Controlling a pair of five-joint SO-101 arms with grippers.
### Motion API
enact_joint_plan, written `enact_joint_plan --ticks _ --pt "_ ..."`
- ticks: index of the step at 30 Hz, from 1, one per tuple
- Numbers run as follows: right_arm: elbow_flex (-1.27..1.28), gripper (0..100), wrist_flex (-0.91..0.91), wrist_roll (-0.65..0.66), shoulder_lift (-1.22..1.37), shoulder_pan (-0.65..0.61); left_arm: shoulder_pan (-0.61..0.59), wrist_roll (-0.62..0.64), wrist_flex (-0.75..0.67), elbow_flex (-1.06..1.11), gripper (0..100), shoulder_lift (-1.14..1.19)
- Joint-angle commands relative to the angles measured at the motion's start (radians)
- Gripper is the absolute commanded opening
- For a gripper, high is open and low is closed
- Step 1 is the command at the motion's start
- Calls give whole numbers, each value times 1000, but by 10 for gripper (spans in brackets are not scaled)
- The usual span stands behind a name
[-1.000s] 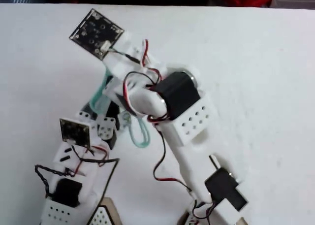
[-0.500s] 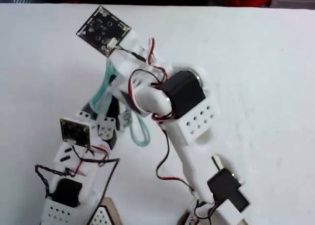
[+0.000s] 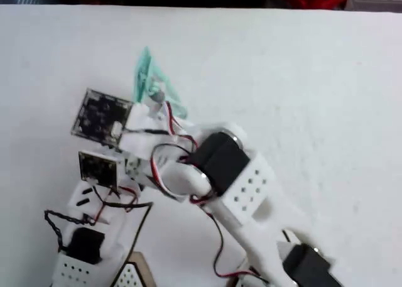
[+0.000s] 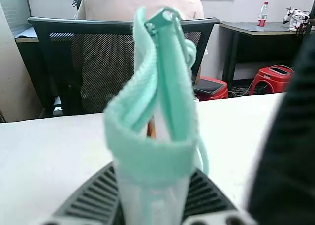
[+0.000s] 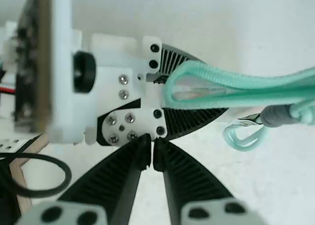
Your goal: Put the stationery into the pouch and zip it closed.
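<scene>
Left tool (image 4: 152,195) is pinching the mint-green fabric zip pouch (image 4: 162,102) between its ribbed fingers (image 4: 96,198). The pouch is standing up out of this tool, zip end farthest from it. Right tool (image 5: 149,148) is sitting just beside the left tool's base, black tips pressed against each other. Beyond both, a mint cord loop (image 5: 240,136) is hanging from the pouch over the white bench (image 3: 314,80).
</scene>
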Motion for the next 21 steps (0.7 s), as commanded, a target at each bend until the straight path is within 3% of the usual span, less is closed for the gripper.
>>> enact_joint_plan --ticks 1,5,10,21 --pt "-9 19 -5 15 -68 16 -4 -9 -3 -15 23 -7" --pt "-143 40 -73 -64 -101 159 -4 -11 -3 -15 23 -7" --pt "-193 221 -150 -215 -42 189 -4 -11 -3 -15 23 -7" --pt "-244 206 -257 -241 71 182 -2 -11 -2 -12 23 -7"
